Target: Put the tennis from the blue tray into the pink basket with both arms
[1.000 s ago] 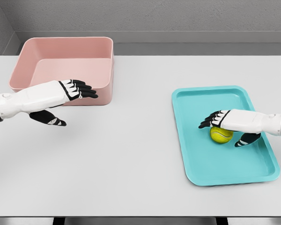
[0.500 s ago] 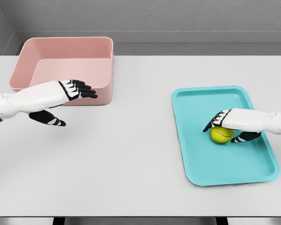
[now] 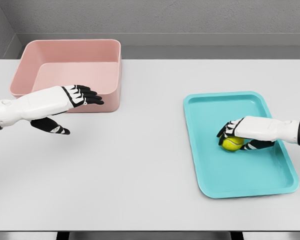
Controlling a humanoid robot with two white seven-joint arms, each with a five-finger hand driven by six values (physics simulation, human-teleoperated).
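right hand (image 3: 240, 131) grasping the tennis ball (image 3: 232, 143) in the blue tray (image 3: 270, 187)

the ball is round, with no long axis or heading to read; it sits mid-tray with the right fingers (image 3: 225, 131) curled over it. the left hand (image 3: 72, 97) hovers flat, fingers released, just in front of the pink basket (image 3: 117, 60) at the far left. pale grey counter (image 3: 140, 175), grey wall behind.

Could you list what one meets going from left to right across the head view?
Left hand in front of the pink basket → bare white table → blue tray → tennis ball → right hand curled over it.
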